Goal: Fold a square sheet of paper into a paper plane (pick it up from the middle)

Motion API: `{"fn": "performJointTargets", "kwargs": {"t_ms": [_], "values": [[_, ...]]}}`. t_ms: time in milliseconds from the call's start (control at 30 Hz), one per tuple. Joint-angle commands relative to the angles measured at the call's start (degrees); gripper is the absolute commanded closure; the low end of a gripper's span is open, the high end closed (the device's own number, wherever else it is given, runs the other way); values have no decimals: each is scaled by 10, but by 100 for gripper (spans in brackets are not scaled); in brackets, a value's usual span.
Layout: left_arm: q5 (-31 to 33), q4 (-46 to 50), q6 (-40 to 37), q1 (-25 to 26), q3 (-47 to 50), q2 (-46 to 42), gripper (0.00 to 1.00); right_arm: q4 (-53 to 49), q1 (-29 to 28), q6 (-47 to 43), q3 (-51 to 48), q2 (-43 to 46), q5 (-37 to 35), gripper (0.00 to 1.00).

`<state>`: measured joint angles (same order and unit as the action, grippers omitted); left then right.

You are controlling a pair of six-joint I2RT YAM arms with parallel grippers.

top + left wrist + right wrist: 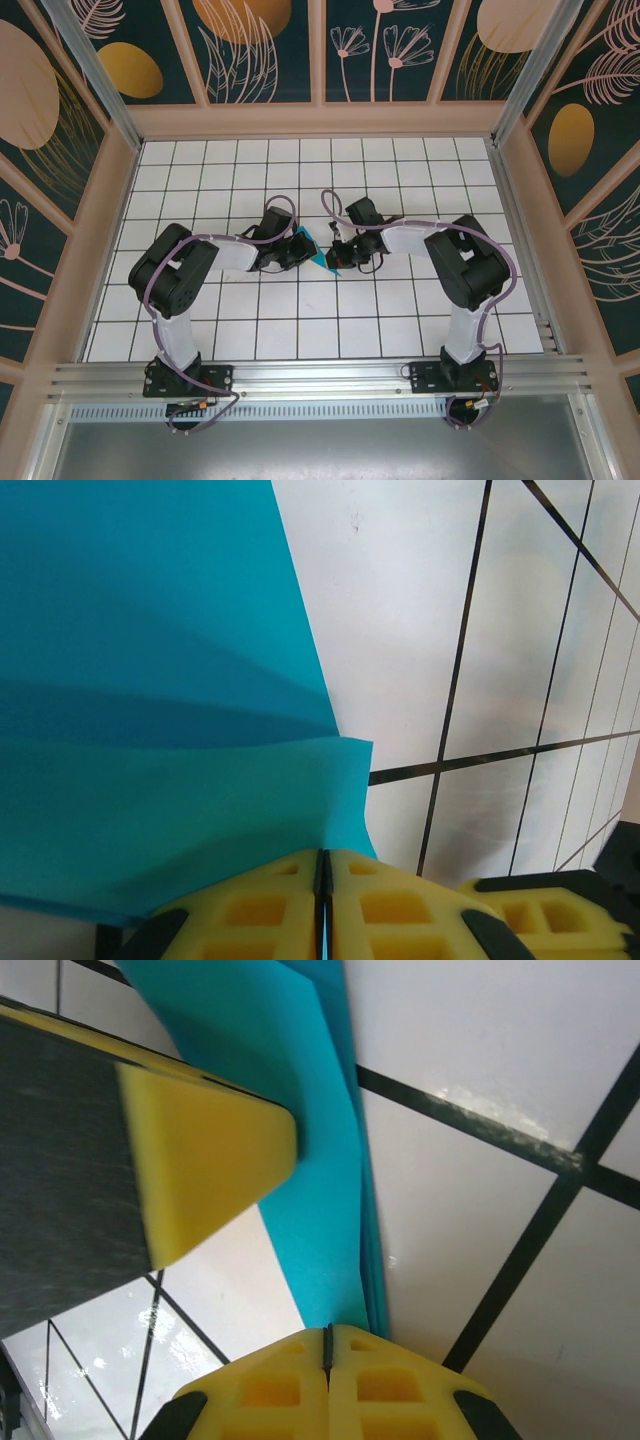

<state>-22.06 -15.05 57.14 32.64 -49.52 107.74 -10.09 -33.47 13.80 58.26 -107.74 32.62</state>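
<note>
White grid table (pixel 400 300), leaf-print walls (pixel 260 50) round it.
Item 1: teal paper (pixel 334 262) (pixel 150 680) (pixel 315 1210), mid-table, held by the right gripper only, apparently off the tiles. Layered w/ several folds, no dart shape yet.
Item 2: left gripper (pixel 300 246) (pixel 322 880), pads still part open beside a paper edge.
Item 3: right gripper (pixel 340 250) (pixel 328 1360), pads pinched on it, I judge.
Progress: I'd say approx. midway; wing creases & final shaping remain.

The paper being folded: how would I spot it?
Start at the middle of the white gridded table. Pinched there by the right end effector is the folded teal-blue paper, the only teal thing on the tiles.
</note>
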Motion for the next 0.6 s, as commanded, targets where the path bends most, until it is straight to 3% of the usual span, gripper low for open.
{"fn": "performJointTargets", "kwargs": {"t_ms": [0,167,367,567], "values": [[40,41,-31,-8,-10,11,86,-21,-1,-11,-2,-9,-4,95],[36,49,-83,-8,-40,-13,83,-38,6,-14,-18,-21,-33,95],[83,76,-148,-9,-54,-47,81,-47,11,-10,-16,-33,-47,95],[88,84,-162,-18,-53,-28,83,-51,11,-9,-13,-40,-52,95]]}}
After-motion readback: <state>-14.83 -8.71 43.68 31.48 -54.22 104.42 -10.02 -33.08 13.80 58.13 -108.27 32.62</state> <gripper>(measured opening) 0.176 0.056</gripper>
